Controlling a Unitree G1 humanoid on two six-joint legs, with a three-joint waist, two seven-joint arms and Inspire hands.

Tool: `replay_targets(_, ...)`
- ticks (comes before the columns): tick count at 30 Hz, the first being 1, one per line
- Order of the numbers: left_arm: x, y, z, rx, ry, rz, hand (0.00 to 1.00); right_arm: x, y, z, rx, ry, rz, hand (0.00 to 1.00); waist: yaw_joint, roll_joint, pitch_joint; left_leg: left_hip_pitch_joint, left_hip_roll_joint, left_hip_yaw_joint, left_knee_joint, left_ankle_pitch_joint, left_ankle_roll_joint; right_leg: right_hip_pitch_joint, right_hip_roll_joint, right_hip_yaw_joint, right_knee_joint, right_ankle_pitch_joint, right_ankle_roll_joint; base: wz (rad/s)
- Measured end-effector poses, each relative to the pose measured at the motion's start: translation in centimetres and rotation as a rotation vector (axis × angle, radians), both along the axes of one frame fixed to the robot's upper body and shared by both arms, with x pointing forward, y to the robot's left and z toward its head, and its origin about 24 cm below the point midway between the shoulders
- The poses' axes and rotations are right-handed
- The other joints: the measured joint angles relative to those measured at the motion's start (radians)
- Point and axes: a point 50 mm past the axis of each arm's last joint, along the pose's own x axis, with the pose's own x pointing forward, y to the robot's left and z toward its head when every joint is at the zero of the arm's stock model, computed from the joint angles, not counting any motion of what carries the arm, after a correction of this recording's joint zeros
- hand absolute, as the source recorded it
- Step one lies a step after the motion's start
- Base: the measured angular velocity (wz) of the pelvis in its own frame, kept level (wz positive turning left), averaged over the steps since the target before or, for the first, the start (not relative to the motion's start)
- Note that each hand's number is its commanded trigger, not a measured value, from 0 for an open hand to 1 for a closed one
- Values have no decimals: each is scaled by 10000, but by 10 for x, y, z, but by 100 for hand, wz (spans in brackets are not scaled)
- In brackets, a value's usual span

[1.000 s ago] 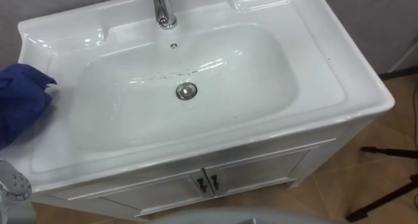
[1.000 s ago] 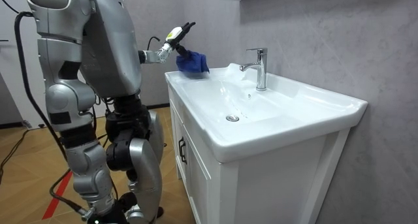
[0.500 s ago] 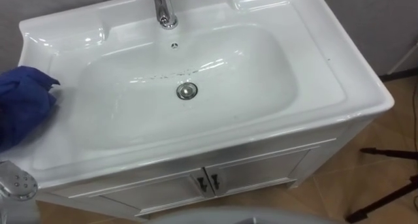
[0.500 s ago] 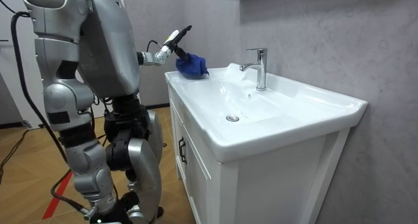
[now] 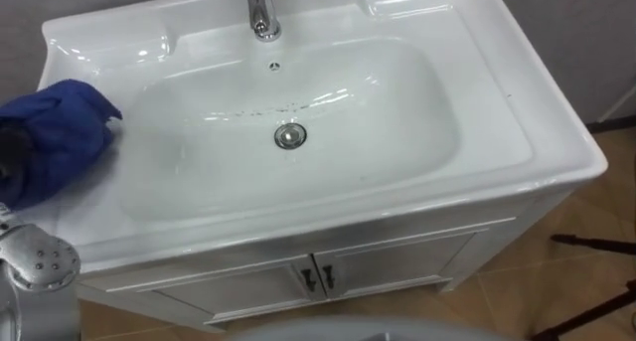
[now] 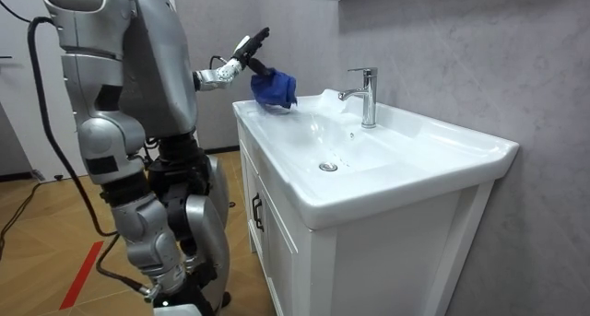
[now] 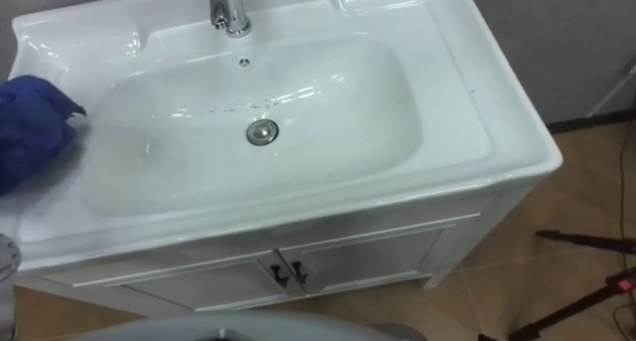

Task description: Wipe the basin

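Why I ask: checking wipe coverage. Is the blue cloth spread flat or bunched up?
Bunched up. The blue cloth is a crumpled wad at the basin's left rim, gripped in the left hand, not laid flat.

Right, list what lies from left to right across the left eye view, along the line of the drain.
blue cloth → drain → basin's right rim → wooden floor
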Motion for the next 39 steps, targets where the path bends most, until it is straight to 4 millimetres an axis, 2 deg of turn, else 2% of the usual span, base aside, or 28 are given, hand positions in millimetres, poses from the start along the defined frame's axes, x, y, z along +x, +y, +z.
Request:
replay_targets(4, 6, -9, -10, -1869, 37, -988, 0, 5, 2, 0, 266, -285, -273, 0, 4, -38, 5, -65, -20, 7, 59, 0, 0, -9, -25, -24, -29, -8, 7, 0)
replay_targets(6, 9, -13, -14, -2715, 186, -1561, 0, 8, 4, -1, 497, -436, -305, 0, 18, -121, 48, -55, -20, 4, 57, 0, 0, 3, -23, -18, -56, -8, 6, -2)
replay_targets(10, 11, -15, -22, -3670, 561, -2223, 0, 9, 7, -2, 709, -515, -334, 0, 13, -227, 46, -55, -22, -2, 56, 0, 0, 38, -22, -27, -133, -6, 6, -1)
replay_targets(14, 8, -15, -48, -4552, 1761, -2452, 0, 10, 8, -2, 724, -540, -403, 0, 20, -218, 57, 54, -28, 19, 44, -1, -1, 187, -21, 5, -174, -6, 8, -1)
replay_targets(16, 6, -13, -56, -4858, 2197, -2351, 0, 13, 8, -2, 722, -622, -363, 0, 14, -132, 41, 44, -26, 24, 44, -1, -1, 185, -10, -10, -212, -6, 8, -2)
replay_targets(17, 5, -12, -60, -5003, 2301, -2269, 0, 14, 8, -2, 722, -653, -365, 0, 10, -152, 80, 34, -25, 30, 42, -1, 0, 187, -5, -30, -231, -6, 8, 3)
replay_targets(18, 4, -12, -61, -5075, 2342, -2206, 0, 14, 8, -2, 721, -645, -366, 0, 14, -151, 81, 21, -24, 31, 39, -2, -1, 200, -1, -45, -284, -5, 8, 4)
replay_targets(22, 3, -8, -60, -5096, 2257, -2073, 0, 15, 8, -2, 722, -661, -320, 0, 84, -123, 72, 32, -22, 116, 33, -1, -1, 208, 1, -22, -298, -5, 8, -3)
replay_targets(27, 8, 8, -45, -4824, 1436, -1527, 0, 10, 8, -2, 674, -589, -480, 0, 351, -84, 41, 58, -4, 295, 35, -1, -1, 211, 21, 42, -311, -5, 7, -6)
replay_targets(36, -8, 43, -18, -3940, 114, 201, 0, 8, 8, -2, 686, -436, -521, 0, 570, -158, 36, 226, -14, 254, 36, -4, 0, 369, 27, 169, -347, -6, 8, -2)
replay_targets(39, -12, 48, -19, -4818, -491, 292, 0, 8, 8, -2, 678, -421, -493, 0, 612, -134, 24, 208, -23, 153, 41, -4, 0, 357, 11, 112, -327, -8, 11, 4)
